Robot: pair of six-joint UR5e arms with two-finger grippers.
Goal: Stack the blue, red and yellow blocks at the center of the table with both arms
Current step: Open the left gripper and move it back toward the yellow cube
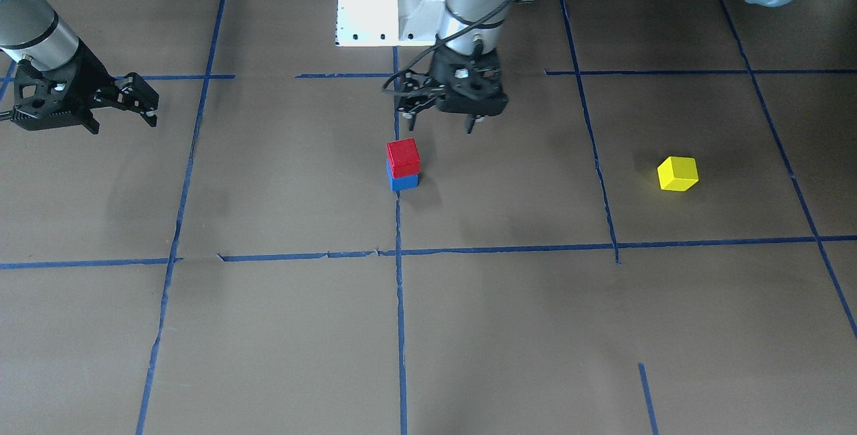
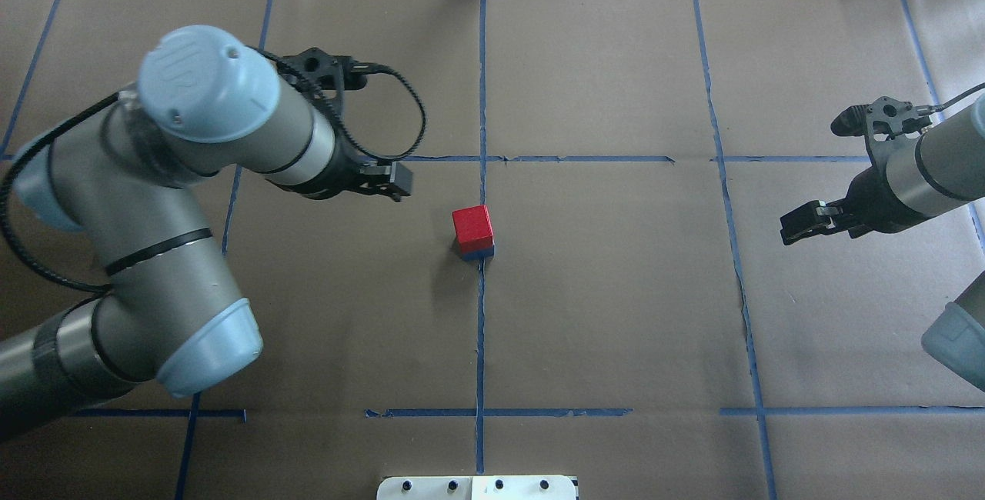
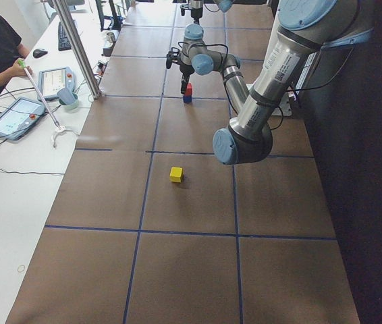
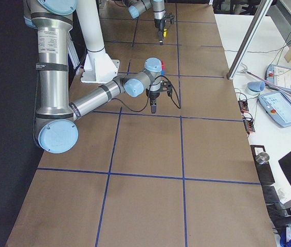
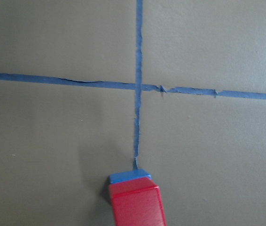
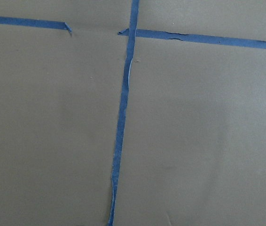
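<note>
A red block (image 1: 403,156) sits on a blue block (image 1: 404,183) on the centre tape line; the stack also shows in the overhead view (image 2: 472,227) and at the bottom of the left wrist view (image 5: 137,207). A yellow block (image 1: 677,173) lies alone on the robot's left side, hidden under the left arm in the overhead view. My left gripper (image 1: 438,120) is open and empty, raised beside the stack, toward the robot's left. My right gripper (image 1: 124,120) is open and empty, far off on the robot's right side.
Brown paper with a grid of blue tape lines (image 1: 400,301) covers the table. The robot's white base plate (image 1: 381,7) is at the near edge. The left arm's elbow (image 2: 177,315) hangs over the robot's left half. An operator and tablets (image 3: 15,115) are beyond the far edge.
</note>
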